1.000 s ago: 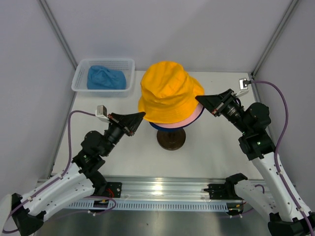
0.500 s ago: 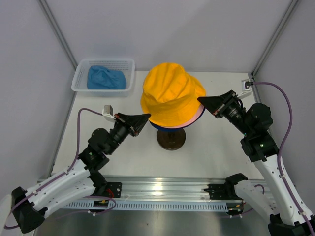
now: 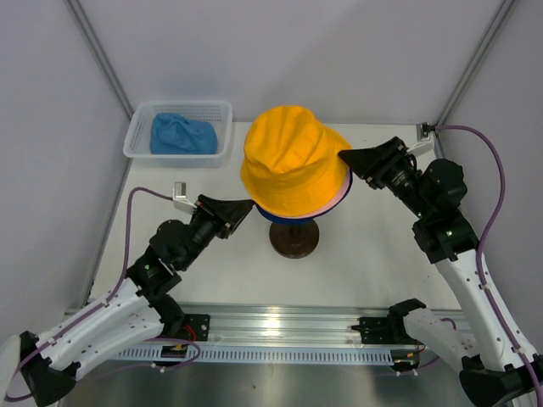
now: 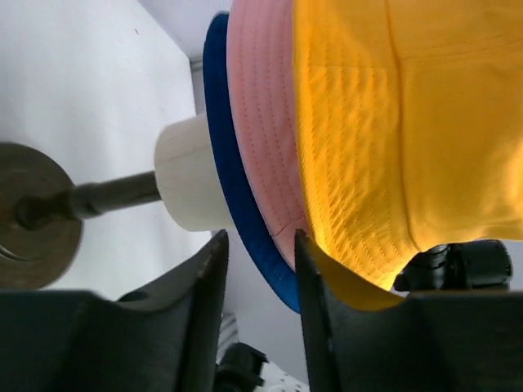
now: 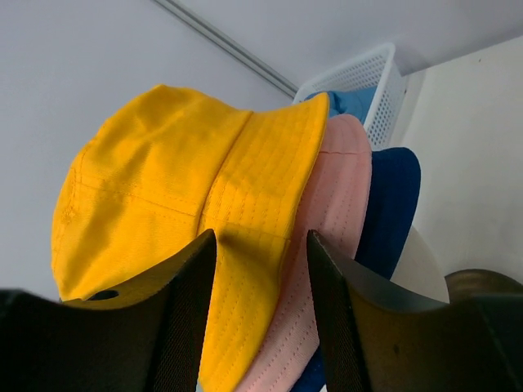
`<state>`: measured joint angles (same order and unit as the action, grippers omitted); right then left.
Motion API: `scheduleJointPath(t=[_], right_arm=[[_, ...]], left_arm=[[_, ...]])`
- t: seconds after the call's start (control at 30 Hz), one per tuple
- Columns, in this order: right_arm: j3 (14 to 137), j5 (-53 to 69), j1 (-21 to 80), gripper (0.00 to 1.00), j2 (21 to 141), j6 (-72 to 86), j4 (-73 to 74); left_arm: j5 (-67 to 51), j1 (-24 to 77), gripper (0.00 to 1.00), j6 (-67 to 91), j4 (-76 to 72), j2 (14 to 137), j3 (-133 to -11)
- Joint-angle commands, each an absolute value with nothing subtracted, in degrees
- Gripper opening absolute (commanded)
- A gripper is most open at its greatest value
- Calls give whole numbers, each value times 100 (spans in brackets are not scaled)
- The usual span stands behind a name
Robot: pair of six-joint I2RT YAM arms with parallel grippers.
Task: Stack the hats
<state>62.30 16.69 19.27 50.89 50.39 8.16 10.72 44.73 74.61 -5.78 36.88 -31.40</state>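
Note:
The yellow-orange hat (image 3: 293,165) sits on top of the pink hat (image 3: 341,194) and the dark blue hat (image 3: 271,217), all stacked on the mannequin head. The light blue hat (image 3: 182,136) lies crumpled in the basket at the back left. My left gripper (image 3: 250,204) is at the stack's left brim with its jaws apart (image 4: 257,245); the dark blue brim (image 4: 225,139) and pink brim (image 4: 261,122) show in the gap, unpinched. My right gripper (image 3: 342,158) stands open at the right brim (image 5: 260,241), and the yellow-orange brim (image 5: 245,269) lies loose between its fingers.
The cream mannequin head (image 4: 188,175) stands on a dark rod and round base (image 3: 295,240) at the table's middle. A white mesh basket (image 3: 178,106) sits at the back left corner. Grey walls close in the sides and back.
Both grippers were shut on the yellow-orange hat's brim and have opened, letting it go. The hat has settled squarer on the stack, and the right gripper has drawn slightly towards the back.

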Motion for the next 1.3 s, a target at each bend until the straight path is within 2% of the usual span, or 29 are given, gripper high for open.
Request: scheduleJointPath(t=[0.0,0.2,0.23,0.4,0.43,0.57,0.77,0.97,1.1,1.27], right_arm=[[6539,1442,1916,52,5168,4799,615],[6609,1125,1872,54,5185,4632,615],[6627,1125,1820,52,5203,4649,615],[6688,1388,1723,29,5431,4737,527],[6723,1458,1688,18,5545,4746,527],[6951,1661,1652,0,5878,4685,527],[7435,1933,1600,0,6538,4290,747],[8427,2284,1468,0,7566,3604,1238],[9200,3065,1433,2,8322,3235,1423],[10447,3989,1459,4,9473,2998,1678]], left_arm=[[1608,4334,43,6787,-141,3349,-3603],[1977,3904,57,6101,-44,2751,-3832],[1934,3807,60,6021,-44,2734,-3876],[986,2841,61,5836,-184,3242,-4253],[610,2734,62,5862,-237,3374,-4315],[-297,2453,62,5889,-597,4112,-4456],[-914,2443,62,5451,-835,4825,-4781],[-607,2435,62,4792,-528,4817,-5097],[-291,2426,64,4351,-361,4632,-5325],[-483,2277,66,4227,-299,4824,-5607]])
